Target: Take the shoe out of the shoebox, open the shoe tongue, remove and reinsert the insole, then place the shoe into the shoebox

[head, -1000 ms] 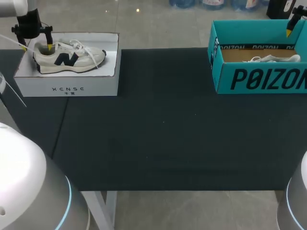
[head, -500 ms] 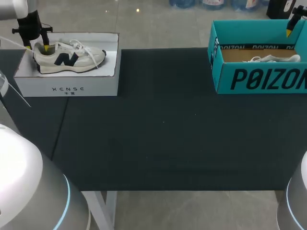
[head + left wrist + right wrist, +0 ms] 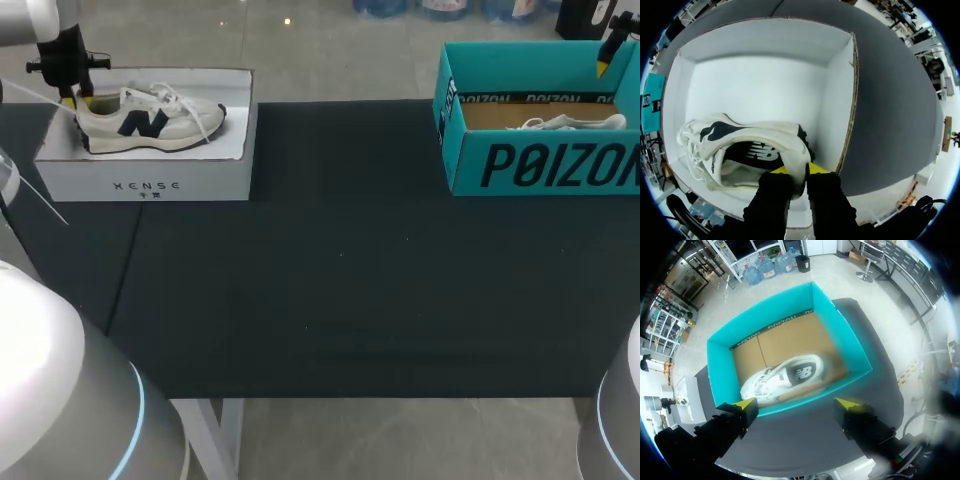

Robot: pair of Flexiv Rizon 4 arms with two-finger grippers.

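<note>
A cream sneaker (image 3: pixel 150 120) with a dark logo sits upright in the white shoebox (image 3: pixel 150 182) at the table's far left. My left gripper (image 3: pixel 72 100) is at the sneaker's heel. In the left wrist view its yellow-tipped fingers (image 3: pixel 796 172) pinch the heel wall of the sneaker (image 3: pixel 740 150), one inside the opening and one outside. The laces hang loose toward the toe. My right gripper (image 3: pixel 796 405) hangs open over the near wall of the teal shoebox (image 3: pixel 790 340), which holds a second white sneaker (image 3: pixel 782 377).
The teal shoebox (image 3: pixel 540 165) stands at the far right of the dark table mat (image 3: pixel 340 280). The white shoebox's wall (image 3: pixel 840 110) stands close beside the left fingers.
The left fingers have shut onto the sneaker's heel. The sneaker and white shoebox have shifted slightly to the right. The right arm has not moved.
</note>
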